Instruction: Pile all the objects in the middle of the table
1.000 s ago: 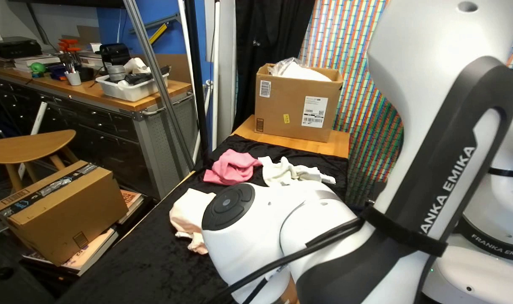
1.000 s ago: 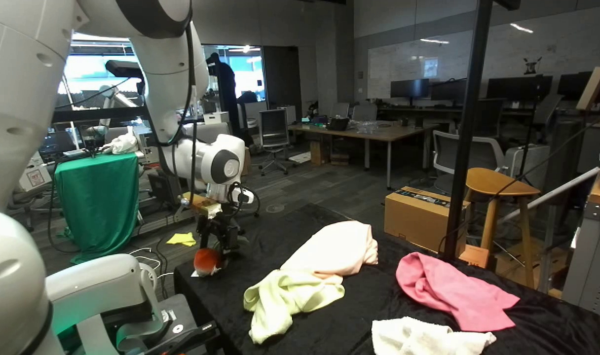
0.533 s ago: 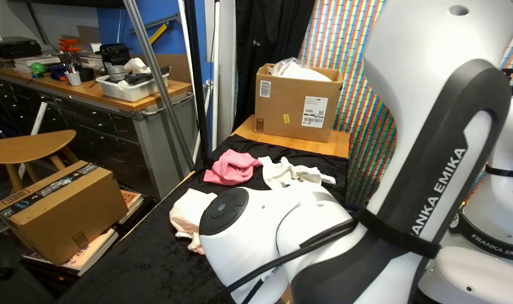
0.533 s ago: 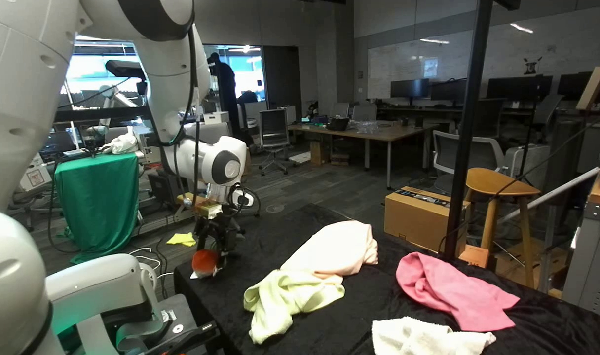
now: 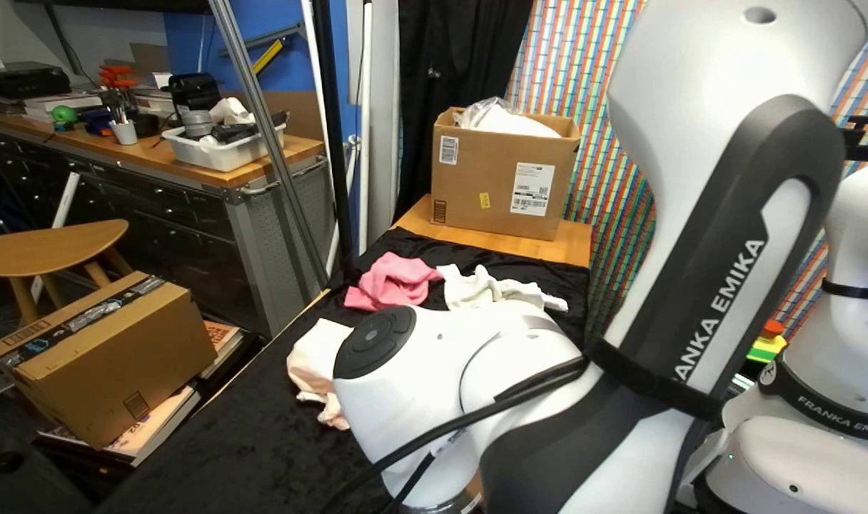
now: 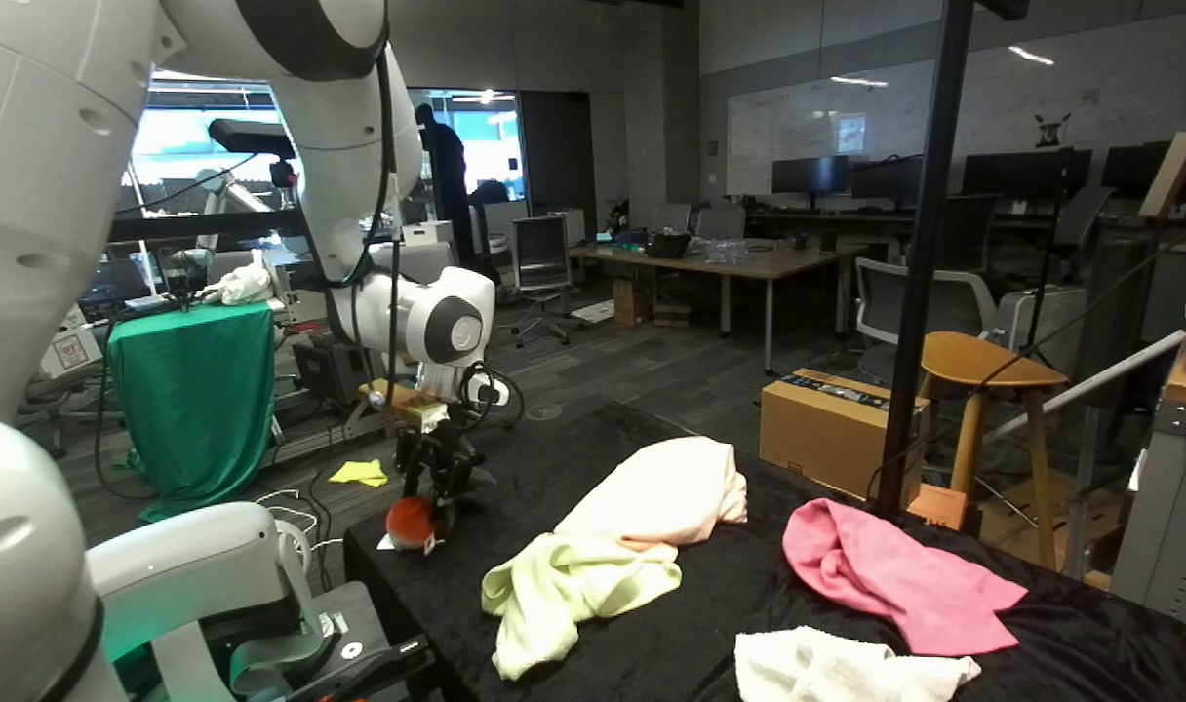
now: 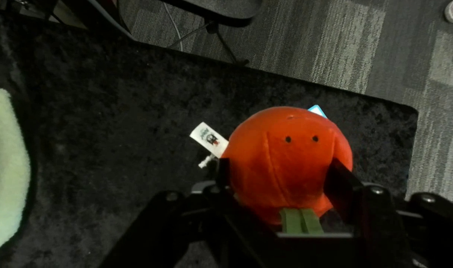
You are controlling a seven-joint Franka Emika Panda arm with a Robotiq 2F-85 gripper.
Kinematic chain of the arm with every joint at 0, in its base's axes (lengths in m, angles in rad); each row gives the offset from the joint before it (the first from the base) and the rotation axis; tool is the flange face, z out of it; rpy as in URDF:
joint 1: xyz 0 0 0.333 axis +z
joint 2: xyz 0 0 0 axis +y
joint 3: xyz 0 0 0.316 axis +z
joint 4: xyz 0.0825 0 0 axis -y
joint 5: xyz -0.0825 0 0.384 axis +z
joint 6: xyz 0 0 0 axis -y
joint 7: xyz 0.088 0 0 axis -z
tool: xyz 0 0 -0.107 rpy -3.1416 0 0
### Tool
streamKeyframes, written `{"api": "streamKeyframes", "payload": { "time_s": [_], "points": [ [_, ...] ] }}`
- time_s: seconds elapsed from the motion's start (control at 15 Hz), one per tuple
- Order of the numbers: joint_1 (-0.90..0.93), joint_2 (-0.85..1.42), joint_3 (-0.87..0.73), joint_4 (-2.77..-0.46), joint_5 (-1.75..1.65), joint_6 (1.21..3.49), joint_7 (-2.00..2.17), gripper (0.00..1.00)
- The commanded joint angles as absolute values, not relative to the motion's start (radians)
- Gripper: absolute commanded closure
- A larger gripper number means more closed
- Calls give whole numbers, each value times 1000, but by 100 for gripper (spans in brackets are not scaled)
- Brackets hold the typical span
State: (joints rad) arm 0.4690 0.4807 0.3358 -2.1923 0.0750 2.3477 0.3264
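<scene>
My gripper (image 7: 279, 163) has its fingers against both sides of a round red plush toy (image 7: 286, 149) with two black eyes, a green strip and a white tag. The right finger presses a dent into it. In an exterior view the red toy (image 6: 411, 524) sits low at the near-left corner of the black table (image 6: 691, 634). A yellow-green cloth (image 6: 573, 595) touches a peach cloth (image 6: 661, 487). Farther along lie a pink cloth (image 6: 895, 575) and a white cloth (image 6: 837, 668). The arm partly covers the peach cloth (image 5: 316, 357) and hides the gripper in an exterior view.
A tall cardboard box (image 5: 505, 178) stands on bare wood at the table's end. A black pole (image 6: 915, 263) rises beside the table edge, near another cardboard box (image 6: 827, 419) on the floor side. In the wrist view the table's edge runs close behind the toy.
The gripper's fingers have drawn in against the red toy. Gripper and toy have shifted slightly together in an exterior view, and the arm has swung a little. The cloths lie unmoved.
</scene>
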Motion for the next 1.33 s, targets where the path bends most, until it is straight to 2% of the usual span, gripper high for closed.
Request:
{"api": "streamKeyframes", "payload": {
  "time_s": [0.0,0.27,0.4,0.53,0.8,1.27],
  "points": [
    [431,468,340,-2197,124,2348,262,64],
    [387,426,346,-2206,149,2314,189,93],
    [365,406,350,-2209,158,2296,143,97],
    [348,392,351,-2206,163,2268,99,93],
    [329,332,331,-2208,143,2232,71,94],
    [319,259,212,-2161,17,2375,214,94]
  ]
}}
